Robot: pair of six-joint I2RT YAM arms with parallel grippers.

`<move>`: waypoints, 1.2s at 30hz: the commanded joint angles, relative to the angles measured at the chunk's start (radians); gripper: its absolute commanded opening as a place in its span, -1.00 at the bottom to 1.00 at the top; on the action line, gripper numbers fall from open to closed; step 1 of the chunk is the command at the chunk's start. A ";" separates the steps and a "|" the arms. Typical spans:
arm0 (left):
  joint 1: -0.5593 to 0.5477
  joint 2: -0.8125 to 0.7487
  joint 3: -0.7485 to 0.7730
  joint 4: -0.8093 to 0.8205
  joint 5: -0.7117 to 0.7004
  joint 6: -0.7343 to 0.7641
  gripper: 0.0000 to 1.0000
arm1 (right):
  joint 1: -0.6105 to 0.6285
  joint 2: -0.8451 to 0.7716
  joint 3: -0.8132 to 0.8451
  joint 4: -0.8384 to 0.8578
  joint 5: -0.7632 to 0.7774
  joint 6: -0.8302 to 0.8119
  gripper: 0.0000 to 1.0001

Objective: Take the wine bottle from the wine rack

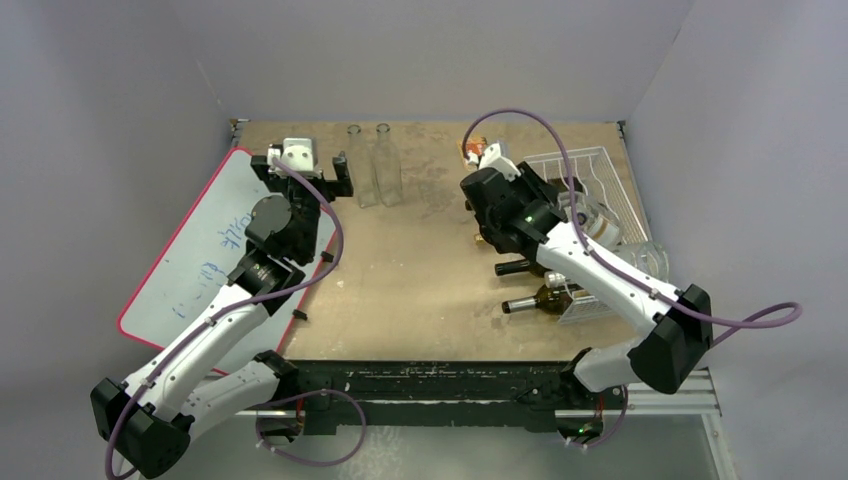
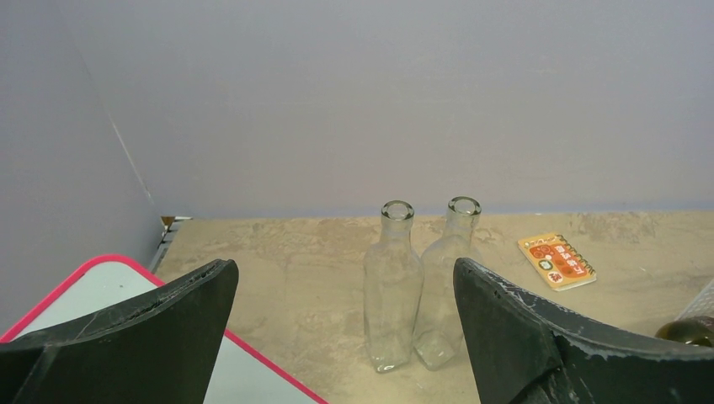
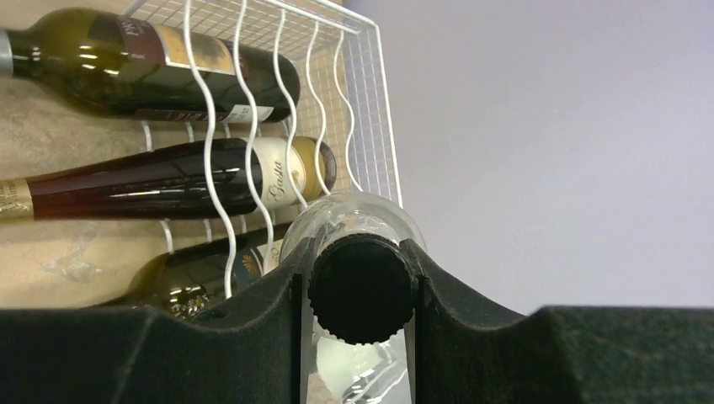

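Right tool (image 3: 362, 278) is clamped narrow on the black screw cap (image 3: 362, 295) of a clear glass wine bottle (image 3: 354, 215), with a finger pressed against each side of the cap. The wine bottle is at the white wire wine rack (image 3: 370, 101), above the dark bottles. Its body runs straight away from the wrist camera, so whether it rests on a wire cradle cannot be told. In the top view the right arm covers most of it.

The wine rack sits in the far right corner of the brown chipboard table (image 1: 420, 280), close to the grey right wall with little room on that side. At least four dark glass bottles lie in it, among them:
- a green one with a label (image 3: 126, 63)
- a dark red one with a white and gold label (image 3: 168, 181)
- a third (image 3: 194, 282), cut off by the tool's fingers

Their necks point left past the rack's edge.

The middle of the table is open. Left tool (image 2: 343, 278) is spread wide and holds nothing. It is near the far left, facing two upright clear glass bottles (image 2: 391, 286) that stand just beside each other. An orange spiral notebook (image 2: 557, 261) lies flat by the far wall. A red-edged whiteboard (image 1: 200, 260) lies along the table's left edge, and its writing is too blurred to read.
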 commanded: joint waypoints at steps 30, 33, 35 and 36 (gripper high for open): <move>-0.036 -0.021 0.021 0.025 -0.007 0.002 1.00 | -0.017 -0.233 0.181 0.260 0.026 -0.001 -1.00; -0.036 -0.019 0.021 0.024 -0.010 0.006 1.00 | -0.019 -0.235 0.199 0.260 0.004 -0.003 -1.00; -0.035 -0.019 0.020 0.024 -0.016 0.008 1.00 | -0.019 -0.238 0.218 0.260 -0.010 -0.003 -1.00; -0.036 -0.018 0.020 0.025 -0.020 0.009 1.00 | -0.019 -0.237 0.226 0.258 -0.016 -0.004 -1.00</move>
